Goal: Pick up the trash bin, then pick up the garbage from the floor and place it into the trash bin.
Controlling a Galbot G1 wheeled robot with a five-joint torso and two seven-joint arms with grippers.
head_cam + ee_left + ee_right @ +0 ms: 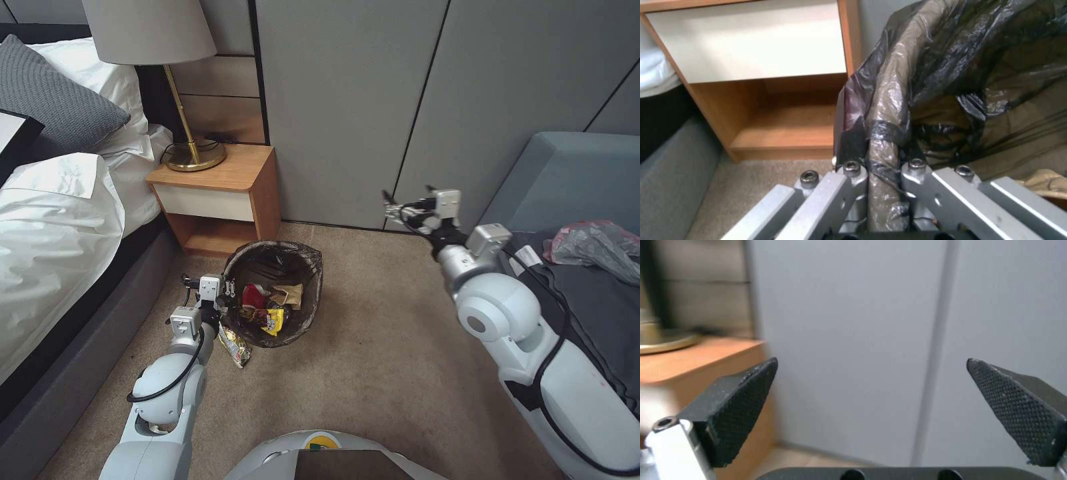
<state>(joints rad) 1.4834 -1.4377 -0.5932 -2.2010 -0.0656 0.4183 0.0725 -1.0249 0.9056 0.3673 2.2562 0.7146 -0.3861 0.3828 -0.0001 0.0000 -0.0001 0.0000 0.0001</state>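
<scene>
The trash bin [312, 280], lined with a dark see-through bag, is tipped with its mouth toward me in front of the nightstand. My left gripper [227, 295] is shut on its left rim; the left wrist view shows the left gripper [882, 168] pinching the bag-covered rim of the trash bin [907, 83]. Garbage lies inside: a red packet [253, 296], a brown paper bag [291, 293] and a yellow wrapper [273, 322]. A shiny snack wrapper [235, 347] lies just below the bin. My right gripper [395, 208] [871, 386] is raised near the wall, open and holding nothing.
A wooden nightstand [220, 193] with a brass lamp [193, 155] stands behind the bin. The bed [60, 220] runs along the left. On the right, a grey seat [573, 180] holds a grey plastic bag with a pink tint [593, 245]. Open carpet [373, 360] lies between.
</scene>
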